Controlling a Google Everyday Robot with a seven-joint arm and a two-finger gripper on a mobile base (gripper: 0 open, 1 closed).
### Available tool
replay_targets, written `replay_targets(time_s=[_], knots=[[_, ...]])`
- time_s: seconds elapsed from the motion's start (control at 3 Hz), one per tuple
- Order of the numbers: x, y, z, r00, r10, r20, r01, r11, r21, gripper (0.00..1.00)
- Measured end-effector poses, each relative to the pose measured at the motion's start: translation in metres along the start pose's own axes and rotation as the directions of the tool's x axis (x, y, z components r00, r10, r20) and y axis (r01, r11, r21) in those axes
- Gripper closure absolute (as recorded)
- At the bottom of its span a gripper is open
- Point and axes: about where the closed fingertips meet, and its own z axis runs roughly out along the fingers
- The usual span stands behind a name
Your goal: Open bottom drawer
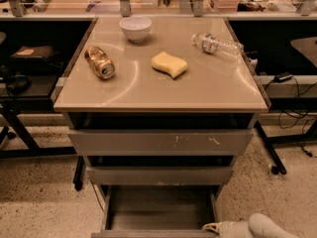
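Observation:
The bottom drawer (158, 209) stands pulled out at the foot of the grey cabinet, its shallow tray open to view and its front panel (148, 234) at the frame's bottom edge. Above it sit the mid-width drawer front (159, 175) and the widest one with white scratch marks (161, 142). My gripper (212, 227) is at the drawer's front right corner, low in the frame, with the white arm (257, 227) running off to the right.
On the tabletop (208, 90) lie a white bowl (135, 28), a tipped can (99, 62), a yellow sponge (169, 64) and a plastic bottle (216, 45) on its side. Dark desks with cables flank the cabinet on a speckled floor (39, 202).

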Motion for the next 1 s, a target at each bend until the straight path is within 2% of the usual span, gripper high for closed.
replay_targets(time_s=[0.67,1.0], knots=[[0.0000,0.0000,0.0001,1.000,0.000,0.000,0.000,1.0000,0.000,0.07],[0.0000,0.0000,0.0001,1.000,0.000,0.000,0.000,1.0000,0.000,0.00]])
